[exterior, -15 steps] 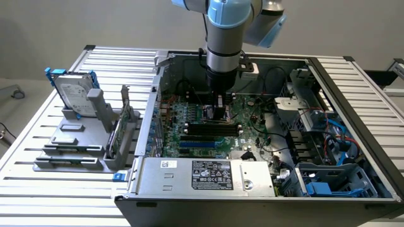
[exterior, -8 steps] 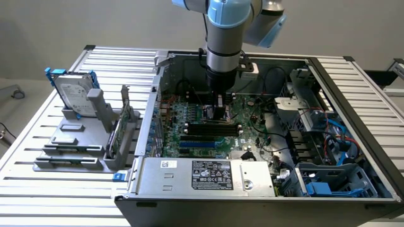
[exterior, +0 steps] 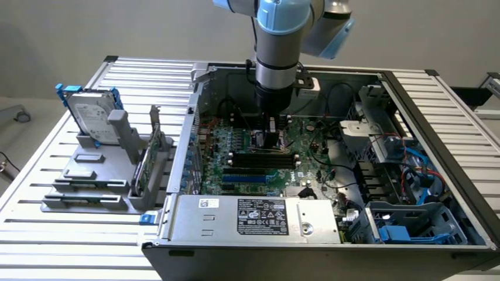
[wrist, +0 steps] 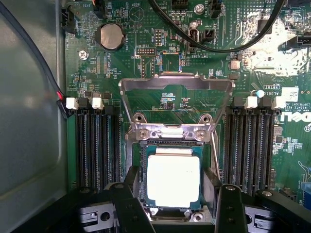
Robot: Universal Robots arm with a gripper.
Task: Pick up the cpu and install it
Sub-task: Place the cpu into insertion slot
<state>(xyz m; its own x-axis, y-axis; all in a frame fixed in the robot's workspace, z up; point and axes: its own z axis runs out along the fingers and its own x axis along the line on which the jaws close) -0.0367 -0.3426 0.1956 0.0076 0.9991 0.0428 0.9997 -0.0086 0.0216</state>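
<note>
1. Table [exterior: 31, 234] slats carry the whole setup. At the exterior view's left, a grey rack [exterior: 86, 187] holds a hard drive [exterior: 92, 120] with blue brackets on edge, well apart from the work.
2. At the middle of that frame sits the open computer case [exterior: 312, 260], with a green circuit board [exterior: 234, 146] lying flat inside. The arm [exterior: 277, 47] reaches straight down from the upper middle of the frame, and the tool [exterior: 271, 139] hangs low over the board.
3. In the wrist view, the cpu [wrist: 173, 180] lies in the socket [wrist: 212, 160] with its silver top up and its edges looking square to the frame.
4. A hinged metal plate [wrist: 176, 82] stands swung open just beyond the socket, so nothing covers the chip. Banks of memory slots [wrist: 97, 145] flank the socket on both sides.
5. The tool [wrist: 180, 194] is spread wide, its dark fingers [wrist: 228, 208] standing either side of the cpu. One looks right at the chip's edge and the other is a little off. It seems to be clamping nothing.
6. The step in hand looks like seating the cpu.
   - The chip should rest level, with all four edges inside the frame and no corner riding up.
   - Any tool motion is best kept straight along its own axis, because a finger dragging sideways could tip the chip onto the delicate contacts.
   - The fingers also need to stay clear of the open plate and the slot latches.
</note>
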